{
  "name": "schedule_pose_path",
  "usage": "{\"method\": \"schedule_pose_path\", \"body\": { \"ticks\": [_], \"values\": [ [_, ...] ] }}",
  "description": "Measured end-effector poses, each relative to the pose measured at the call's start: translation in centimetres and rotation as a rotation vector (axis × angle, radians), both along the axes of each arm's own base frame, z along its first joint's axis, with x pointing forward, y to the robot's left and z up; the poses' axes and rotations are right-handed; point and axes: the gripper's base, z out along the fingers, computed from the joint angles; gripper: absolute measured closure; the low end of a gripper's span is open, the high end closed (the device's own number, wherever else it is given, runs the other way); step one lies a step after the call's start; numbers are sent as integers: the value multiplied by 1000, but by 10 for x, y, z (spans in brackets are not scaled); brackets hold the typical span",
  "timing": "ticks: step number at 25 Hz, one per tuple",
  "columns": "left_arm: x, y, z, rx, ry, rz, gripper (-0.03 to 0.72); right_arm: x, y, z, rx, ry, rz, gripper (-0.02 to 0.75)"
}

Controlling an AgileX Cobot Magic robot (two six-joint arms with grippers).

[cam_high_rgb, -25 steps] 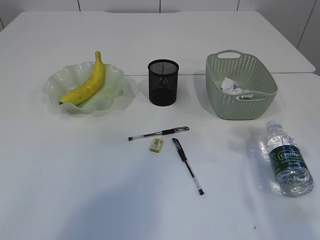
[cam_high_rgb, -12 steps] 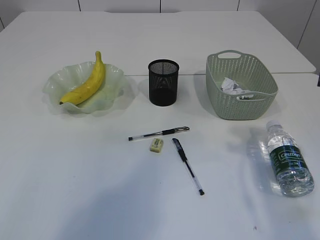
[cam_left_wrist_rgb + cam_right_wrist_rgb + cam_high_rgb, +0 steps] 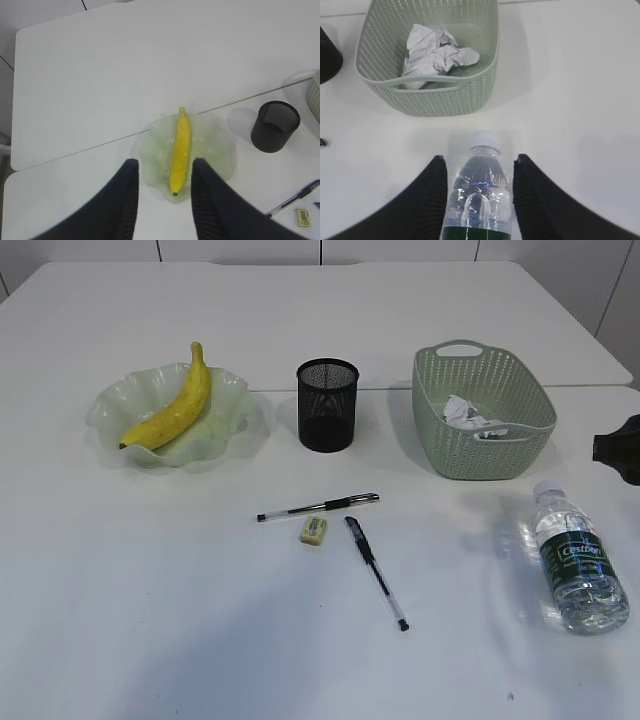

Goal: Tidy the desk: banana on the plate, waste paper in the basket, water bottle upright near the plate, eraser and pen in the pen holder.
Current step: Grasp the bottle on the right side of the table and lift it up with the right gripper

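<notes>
The banana (image 3: 170,405) lies on the pale green plate (image 3: 108,422). Crumpled paper (image 3: 468,415) sits in the green basket (image 3: 483,455). The water bottle (image 3: 576,560) lies on its side at the right, cap toward the basket. Two pens (image 3: 320,507) (image 3: 375,570) and a yellow eraser (image 3: 313,530) lie in front of the black mesh pen holder (image 3: 327,405). My right gripper (image 3: 479,160) is open, above the bottle (image 3: 480,192), its fingers framing the neck; it shows at the exterior view's right edge (image 3: 620,448). My left gripper (image 3: 162,167) is open and empty, high above the plate (image 3: 215,155) and banana (image 3: 180,147).
The table's seam runs behind the plate, holder and basket. The basket (image 3: 427,95) stands just beyond the bottle's cap. In the left wrist view the pen holder (image 3: 275,126), a pen (image 3: 295,197) and the eraser (image 3: 302,216) lie to the right.
My right gripper has come into the exterior view at the right edge, above the bottle. The objects on the table have not moved.
</notes>
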Motion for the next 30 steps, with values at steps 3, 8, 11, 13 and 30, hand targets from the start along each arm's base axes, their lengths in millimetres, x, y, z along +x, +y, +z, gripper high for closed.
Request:
{"method": "schedule_pose_path", "body": {
  "ticks": [3, 8, 11, 13, 30],
  "values": [
    [0, 0, 0, 0, 0, 0, 445, 2, 1, -5, 4, 17, 6, 409],
    [0, 0, 0, -1, 0, -1, 445, 6, 1, -12, 7, 43, 9, 408],
    [0, -1, 0, -9, 2, -7, 445, 7, 1, -17, 7, 59, 9, 403],
    [0, -1, 0, -12, 2, -10, 445, 7, 1, -17, 9, 59, 8, 379],
    [4, -4, -9, -23, 40, -25, 445, 7, 20, -14, 179, 42, 143, 293]
  ]
}}
